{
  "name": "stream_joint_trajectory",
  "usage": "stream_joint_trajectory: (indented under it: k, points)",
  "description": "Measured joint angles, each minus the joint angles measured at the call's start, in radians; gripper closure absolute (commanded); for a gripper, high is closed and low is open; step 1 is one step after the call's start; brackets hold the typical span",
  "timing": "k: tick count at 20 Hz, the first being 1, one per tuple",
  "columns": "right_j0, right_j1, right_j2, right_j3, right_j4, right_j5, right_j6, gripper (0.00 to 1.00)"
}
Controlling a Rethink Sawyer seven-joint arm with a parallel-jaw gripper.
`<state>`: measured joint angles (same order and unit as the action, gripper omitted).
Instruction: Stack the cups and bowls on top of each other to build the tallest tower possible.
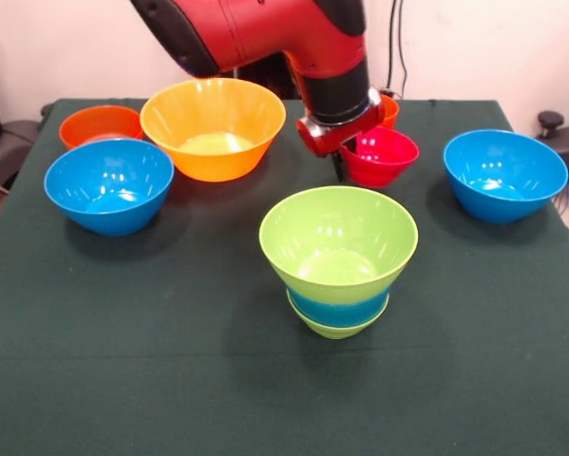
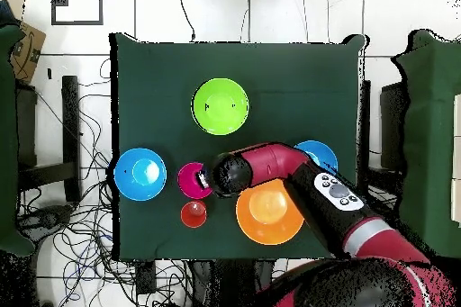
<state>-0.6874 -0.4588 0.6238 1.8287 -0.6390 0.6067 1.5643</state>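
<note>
The tower (image 1: 339, 249) stands mid-table: a lime green bowl on top, a blue band, and a lime bowl at the bottom; from overhead it shows as a green disc (image 2: 221, 105). My gripper (image 1: 341, 163) hangs at the left rim of the small red-pink bowl (image 1: 384, 157), which it holds off the cloth; overhead, the gripper (image 2: 209, 177) meets that bowl (image 2: 192, 180). A small orange cup (image 1: 389, 110) stands just behind, partly hidden by the arm. The yellow-green cup is out of view.
A large yellow-orange bowl (image 1: 213, 128), an orange bowl (image 1: 101, 124) and a blue bowl (image 1: 108, 185) sit at the left. Another blue bowl (image 1: 504, 176) sits at the right. The dark green table edge (image 1: 284, 418) lies in front of the tower.
</note>
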Motion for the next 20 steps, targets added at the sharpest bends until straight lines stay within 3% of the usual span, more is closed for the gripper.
stream_joint_trajectory:
  k: [6, 20]
  points:
    - [-0.012, -0.057, 0.016, 0.004, 0.016, 0.014, 0.000, 1.00]
    - [-0.098, -0.204, 0.111, 0.058, 0.122, 0.132, 0.000, 1.00]
